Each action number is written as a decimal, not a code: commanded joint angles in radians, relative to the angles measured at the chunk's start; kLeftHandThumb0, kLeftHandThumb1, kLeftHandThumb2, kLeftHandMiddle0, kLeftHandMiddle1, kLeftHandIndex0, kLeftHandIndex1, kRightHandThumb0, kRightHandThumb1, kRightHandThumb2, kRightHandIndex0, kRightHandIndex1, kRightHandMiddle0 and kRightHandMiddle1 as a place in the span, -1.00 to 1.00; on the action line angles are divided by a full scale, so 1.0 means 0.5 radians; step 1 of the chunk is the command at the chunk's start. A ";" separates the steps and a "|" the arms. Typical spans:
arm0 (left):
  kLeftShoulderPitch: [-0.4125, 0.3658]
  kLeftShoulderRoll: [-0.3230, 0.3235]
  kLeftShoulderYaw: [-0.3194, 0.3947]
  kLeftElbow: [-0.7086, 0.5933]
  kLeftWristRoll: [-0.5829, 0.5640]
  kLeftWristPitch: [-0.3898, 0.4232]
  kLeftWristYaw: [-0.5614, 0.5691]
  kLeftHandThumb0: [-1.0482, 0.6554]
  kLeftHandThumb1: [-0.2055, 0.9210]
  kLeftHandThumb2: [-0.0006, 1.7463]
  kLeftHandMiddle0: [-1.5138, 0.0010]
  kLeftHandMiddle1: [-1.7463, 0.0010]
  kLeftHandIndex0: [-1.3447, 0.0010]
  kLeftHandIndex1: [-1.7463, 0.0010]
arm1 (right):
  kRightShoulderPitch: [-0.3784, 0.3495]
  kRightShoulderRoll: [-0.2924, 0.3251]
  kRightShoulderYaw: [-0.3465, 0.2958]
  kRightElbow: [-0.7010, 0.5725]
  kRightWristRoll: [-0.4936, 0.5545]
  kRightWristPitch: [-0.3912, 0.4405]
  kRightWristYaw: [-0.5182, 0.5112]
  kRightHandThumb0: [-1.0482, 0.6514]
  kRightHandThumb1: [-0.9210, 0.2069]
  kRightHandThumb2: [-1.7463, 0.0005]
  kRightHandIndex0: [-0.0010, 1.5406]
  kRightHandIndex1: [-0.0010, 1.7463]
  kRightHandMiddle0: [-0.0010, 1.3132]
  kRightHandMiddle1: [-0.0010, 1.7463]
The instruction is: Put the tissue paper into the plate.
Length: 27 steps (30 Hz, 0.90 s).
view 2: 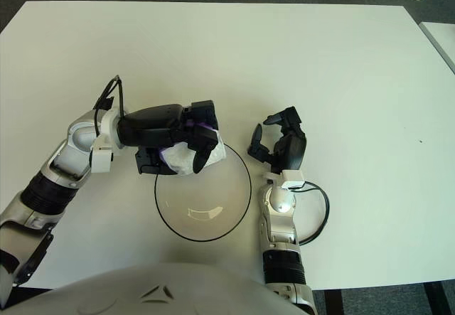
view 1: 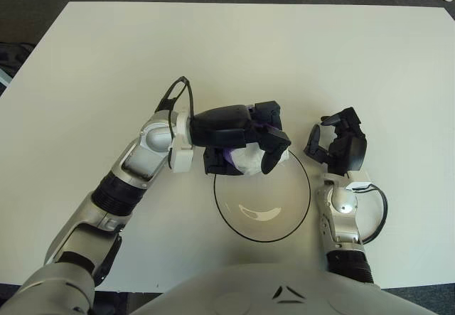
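We are seeing a wide white table [view 1: 106,59] bearing a clear plate [view 1: 234,226]. Our left hand [view 1: 242,141] is gripping crumpled tissue paper [view 1: 249,164] over the plate's 12 o'clock rim. It looks light, soft and crushable anywhere. Our right hand [view 1: 340,144] is hovering, fingers loose, at 3 o'clock.

Vantage: both eyes sit on the robot's head, above the near edge of the white table [view 1: 284,52].
Facing: forward and steeply down.
Nearness: close over the table.
Shared: nearly the whole tabletop; the right eye sits slightly rightward.
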<state>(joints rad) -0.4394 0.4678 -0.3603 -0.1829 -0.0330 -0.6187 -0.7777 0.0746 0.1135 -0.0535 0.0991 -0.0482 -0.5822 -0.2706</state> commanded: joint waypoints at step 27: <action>-0.351 0.061 -0.017 0.625 0.006 -1.103 -0.012 -1.00 1.00 0.16 1.00 0.76 1.00 0.95 | 0.188 0.050 -0.006 0.107 -0.036 0.247 -0.022 -0.35 0.12 -0.56 0.40 1.00 -0.03 1.00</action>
<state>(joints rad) -0.5974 0.4838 -0.3518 0.1133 -0.0236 -1.1491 -0.7901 0.0683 0.1148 -0.0540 0.0968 -0.0529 -0.5188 -0.2667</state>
